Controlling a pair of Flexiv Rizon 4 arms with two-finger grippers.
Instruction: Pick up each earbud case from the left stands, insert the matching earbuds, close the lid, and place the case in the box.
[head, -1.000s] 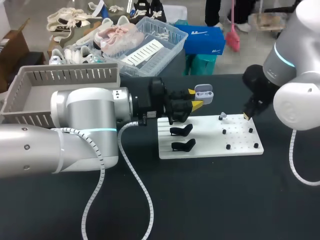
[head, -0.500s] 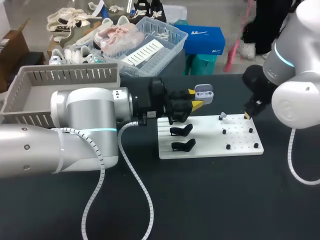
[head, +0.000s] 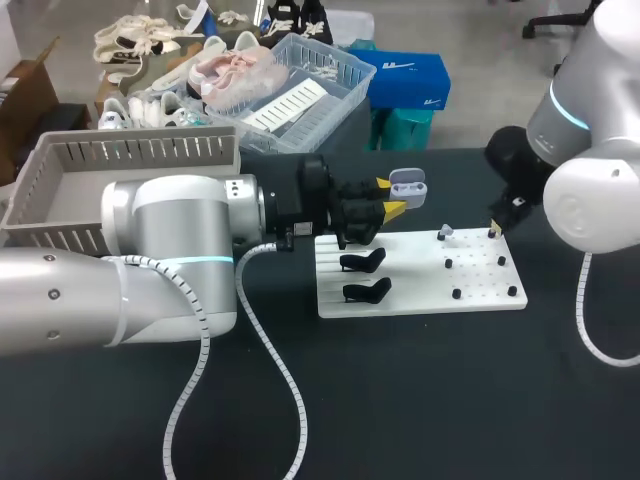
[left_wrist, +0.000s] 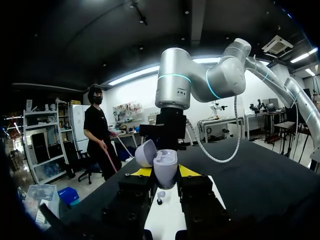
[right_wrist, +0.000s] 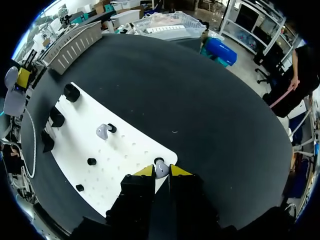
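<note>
"Head view first: where is the earbud case (head: 407, 184)?" my colleague asks.

"Clamped in my left end effector (head: 392, 198), lid open, held above the bench (head: 420, 400) just past the black stands (head: 364, 262). On the left wrist view it sits upright between the yellow tips, and both of them press its sides."

"And the right arm?"

"My right end effector (right_wrist: 162, 172) is down at a corner of the white board (right_wrist: 130, 155). As far as the right wrist view lets me judge, its tips are pinched on an earbud (right_wrist: 160, 167) from both sides. A second earbud (right_wrist: 103, 131) rests further along the board, ahead of those tips, just beside a black peg."

"So which step is this?"

"Inserting, I'd say. The case is open and the first earbud is gripped. I cannot tell whether it has left its seat, and I cannot see into the case cavities well enough to say they are bare."

"Next move?"

"Lift the earbud straight up, carry it across to the case and line it up with the matching cavity, then press gently. A slight slant could jam it or knock it loose. After that comes the second earbud, then closing the lid, then putting the case in the grey box (head: 140, 150), which is well back from the left end effector, alongside that arm."
</note>
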